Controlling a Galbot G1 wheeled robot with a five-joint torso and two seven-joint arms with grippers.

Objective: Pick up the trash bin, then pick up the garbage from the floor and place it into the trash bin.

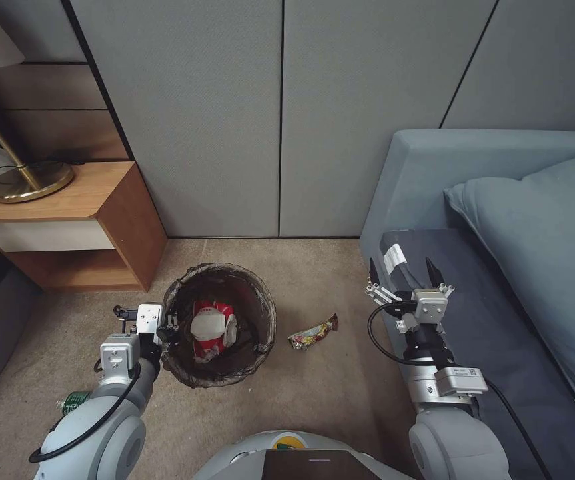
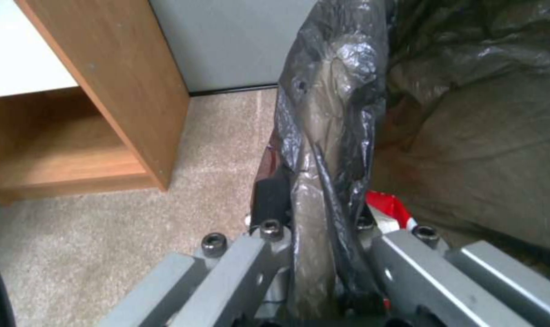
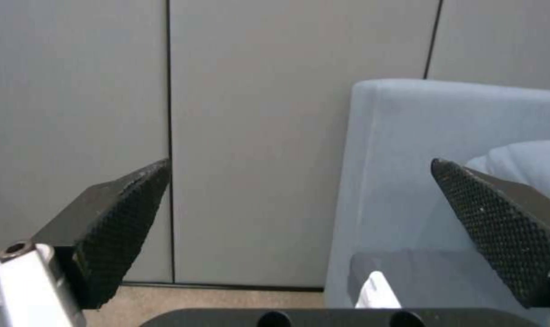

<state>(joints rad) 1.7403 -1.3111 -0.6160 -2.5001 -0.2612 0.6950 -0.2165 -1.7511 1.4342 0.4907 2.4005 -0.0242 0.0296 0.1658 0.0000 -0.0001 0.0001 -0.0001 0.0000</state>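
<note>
Running along the 3 o'clock side of the head view, a blue-grey sofa (image 1: 427, 180) with a large cushion (image 1: 547, 253) is seen; grey wall panels (image 1: 280, 113) are at 12 o'clock. A wooden nightstand (image 1: 100, 213) with a brass lamp base (image 1: 27, 183) is placed at 10 o'clock. Beige carpet (image 1: 314, 393) is spread underneath.

The trash bin (image 1: 260, 300), lined with a dark bag, is located near frame centre, slightly toward 7 o'clock. Red-and-white packets (image 1: 210, 327) are seen inside it.

The left gripper (image 1: 165, 328) is set at the bin's 9 o'clock rim. In the left wrist view, the rim and liner are pinched between its fingers (image 2: 269, 204), one outside and one inside.

The right gripper (image 1: 404, 272) is held over the sofa's edge at 3 o'clock, jaws spread wide, nothing between the fingertips (image 3: 123, 213).

A yellow-and-red wrapper (image 1: 312, 333) is left on the carpet just past the bin's 3 o'clock side. A green-labelled bottle (image 1: 72, 402) is partly hidden beside the left arm at 8 o'clock.
</note>
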